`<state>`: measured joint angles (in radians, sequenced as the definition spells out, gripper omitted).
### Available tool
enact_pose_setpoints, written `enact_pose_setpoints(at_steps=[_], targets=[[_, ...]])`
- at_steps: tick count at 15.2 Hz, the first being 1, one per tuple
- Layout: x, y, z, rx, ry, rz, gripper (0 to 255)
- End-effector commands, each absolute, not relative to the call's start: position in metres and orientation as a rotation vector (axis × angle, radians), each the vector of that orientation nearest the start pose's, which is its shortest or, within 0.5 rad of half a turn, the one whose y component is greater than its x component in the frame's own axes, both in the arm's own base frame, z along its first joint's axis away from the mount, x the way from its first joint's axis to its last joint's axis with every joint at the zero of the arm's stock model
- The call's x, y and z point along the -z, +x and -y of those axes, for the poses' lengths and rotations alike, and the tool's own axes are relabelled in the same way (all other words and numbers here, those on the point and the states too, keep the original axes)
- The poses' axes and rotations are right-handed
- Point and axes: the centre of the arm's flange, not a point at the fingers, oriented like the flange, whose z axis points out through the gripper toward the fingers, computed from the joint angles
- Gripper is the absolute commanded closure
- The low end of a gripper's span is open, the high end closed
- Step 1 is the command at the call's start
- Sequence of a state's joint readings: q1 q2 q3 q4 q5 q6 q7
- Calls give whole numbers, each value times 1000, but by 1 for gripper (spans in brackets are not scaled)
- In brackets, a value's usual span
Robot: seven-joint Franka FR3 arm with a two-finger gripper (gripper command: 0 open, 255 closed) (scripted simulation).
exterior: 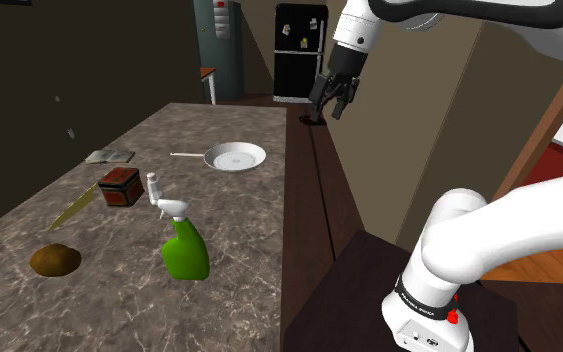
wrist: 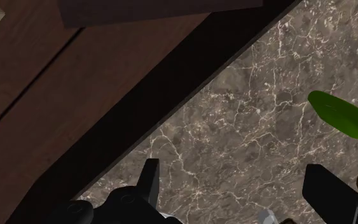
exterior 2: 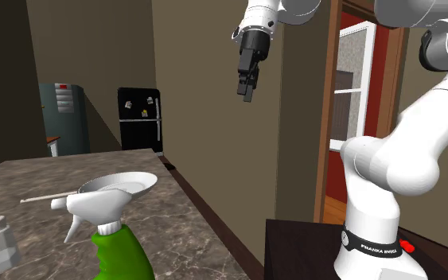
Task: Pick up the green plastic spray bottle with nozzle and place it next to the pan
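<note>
The green spray bottle (exterior: 185,250) with a white nozzle head (exterior: 167,207) stands upright on the marble counter (exterior: 239,230), toward its near end. The bottle (exterior 2: 123,256) is close in the second exterior view, and a slice of its green body (wrist: 341,115) appears in the wrist view. A white pan (exterior: 235,157) with a thin handle lies farther along the counter; I see the pan (exterior 2: 123,184) behind the nozzle in the second exterior view. My gripper (exterior: 331,108) hangs high in the air above the counter's edge on the shoulder view's right, well away from the bottle. The gripper (wrist: 234,191) is open, holding nothing.
A red-brown box (exterior: 119,187), a small white shaker (exterior: 153,186), a long knife-like item (exterior: 72,208), a brown round lump (exterior: 55,260) and a flat booklet (exterior: 109,155) sit on the counter's left side. A black fridge (exterior: 300,50) stands beyond. The dark stand (exterior: 369,290) is beside the counter.
</note>
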<state>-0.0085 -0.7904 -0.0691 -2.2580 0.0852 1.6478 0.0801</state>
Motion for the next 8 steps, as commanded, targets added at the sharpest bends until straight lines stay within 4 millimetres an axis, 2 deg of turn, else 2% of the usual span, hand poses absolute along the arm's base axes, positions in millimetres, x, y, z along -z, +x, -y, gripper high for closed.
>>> enact_pose_setpoints(at_steps=[1,8], targets=[[-646,312,25,267,-2986,-210,0],[-625,367,-51,226,-3013,-7,0]])
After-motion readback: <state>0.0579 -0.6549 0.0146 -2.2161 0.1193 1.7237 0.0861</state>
